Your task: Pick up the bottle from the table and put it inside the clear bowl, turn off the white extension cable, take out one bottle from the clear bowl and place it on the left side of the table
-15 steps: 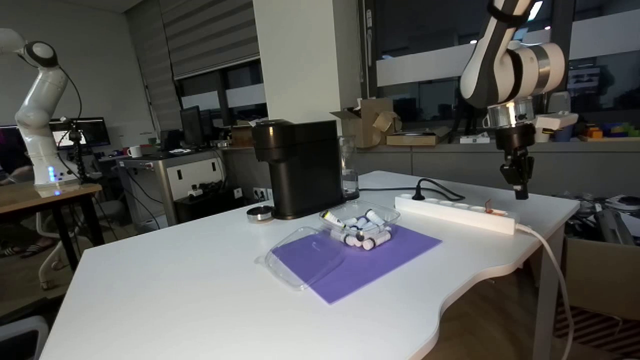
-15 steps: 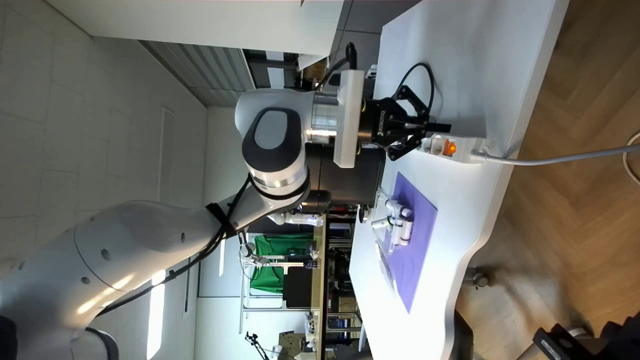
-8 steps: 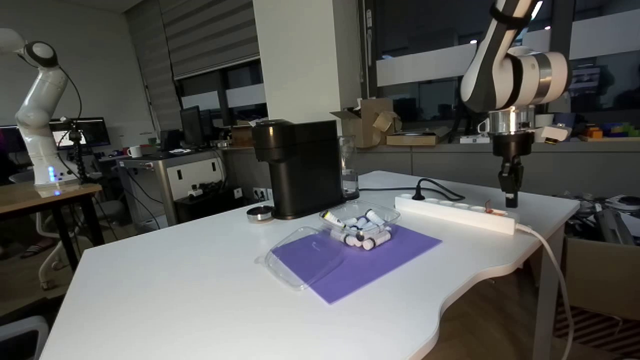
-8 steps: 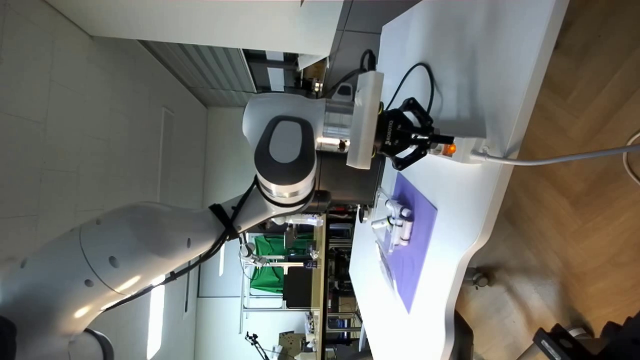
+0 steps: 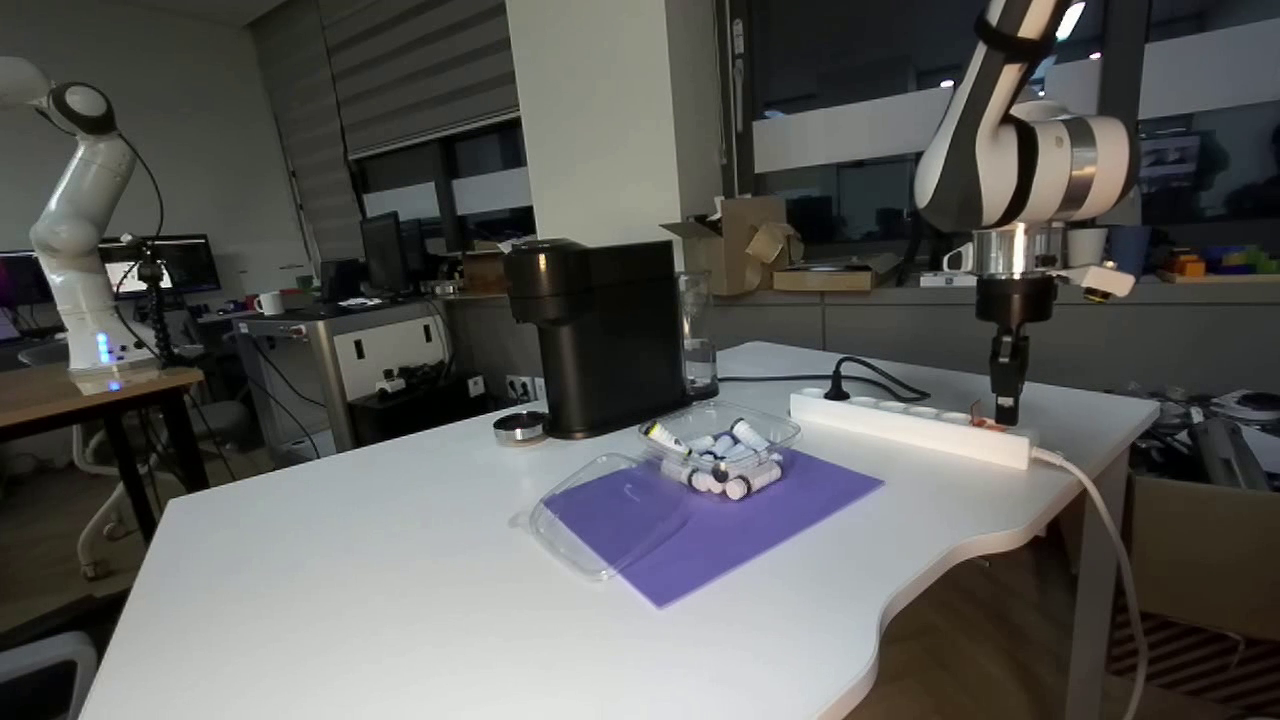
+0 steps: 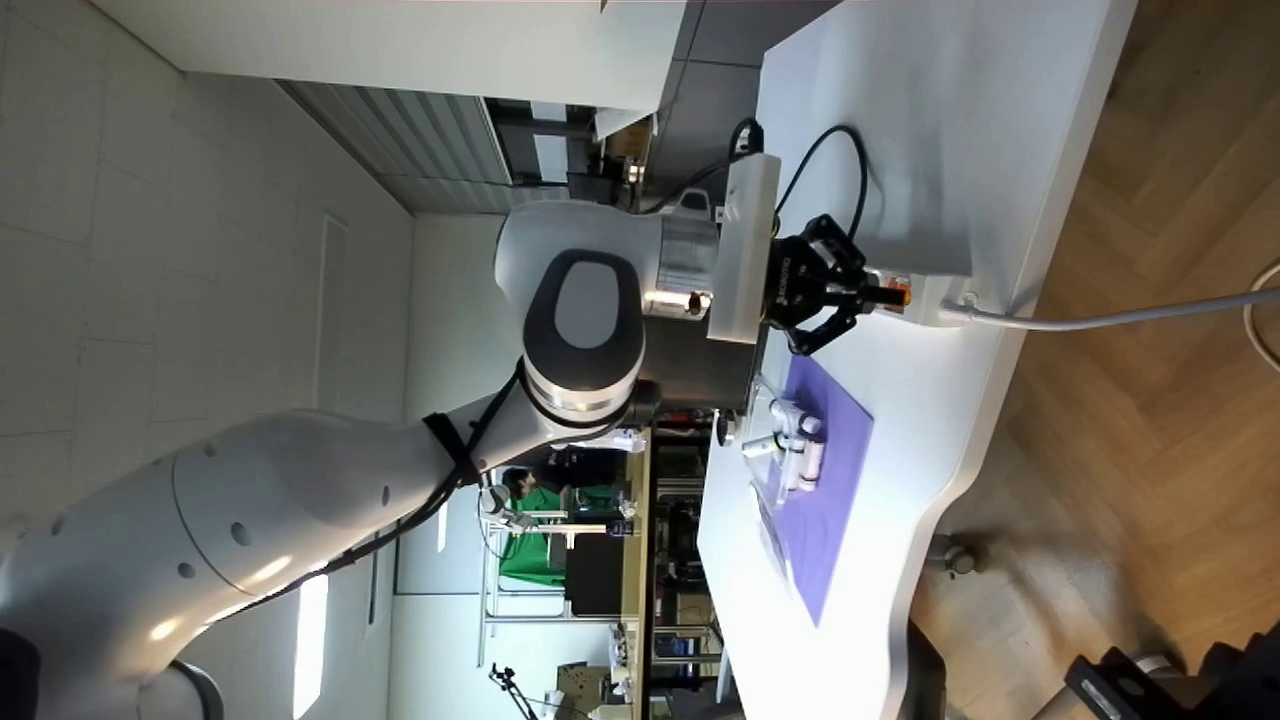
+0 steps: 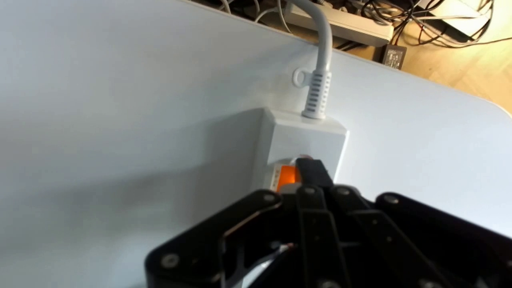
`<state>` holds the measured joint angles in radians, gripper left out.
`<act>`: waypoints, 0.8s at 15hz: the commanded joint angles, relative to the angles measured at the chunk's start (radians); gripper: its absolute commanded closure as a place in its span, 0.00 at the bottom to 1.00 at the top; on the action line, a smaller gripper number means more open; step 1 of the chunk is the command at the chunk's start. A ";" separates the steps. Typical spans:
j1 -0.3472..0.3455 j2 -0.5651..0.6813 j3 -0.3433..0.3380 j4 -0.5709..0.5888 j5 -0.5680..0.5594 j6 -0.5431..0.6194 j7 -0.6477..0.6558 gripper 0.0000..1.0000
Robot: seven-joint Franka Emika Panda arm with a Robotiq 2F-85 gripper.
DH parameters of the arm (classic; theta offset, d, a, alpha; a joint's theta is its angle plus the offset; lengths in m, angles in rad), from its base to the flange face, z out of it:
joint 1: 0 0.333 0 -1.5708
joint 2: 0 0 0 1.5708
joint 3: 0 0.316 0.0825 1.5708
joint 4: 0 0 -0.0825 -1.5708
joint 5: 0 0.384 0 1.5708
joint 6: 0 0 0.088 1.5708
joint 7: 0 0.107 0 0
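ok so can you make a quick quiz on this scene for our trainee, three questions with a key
1. True or false: the gripper is shut, its fingertips close to the orange switch.
2. Pick one. What is plugged into the white extension cable? A: a white plug. B: a black plug. C: nothing.
3. Fill the gap: the lid beside the clear bowl lies partly on a ____ sheet.

Key
1. True
2. B
3. purple
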<state>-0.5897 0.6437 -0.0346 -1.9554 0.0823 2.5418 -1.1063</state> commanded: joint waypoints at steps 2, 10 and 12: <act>-0.015 -0.019 0.017 -0.030 0.031 0.034 -0.053 1.00; -0.010 0.009 0.013 -0.022 0.032 0.071 -0.063 1.00; -0.008 0.021 0.012 -0.019 0.028 0.082 -0.061 1.00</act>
<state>-0.5898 0.6570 -0.0304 -1.9665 0.1004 2.5959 -1.1537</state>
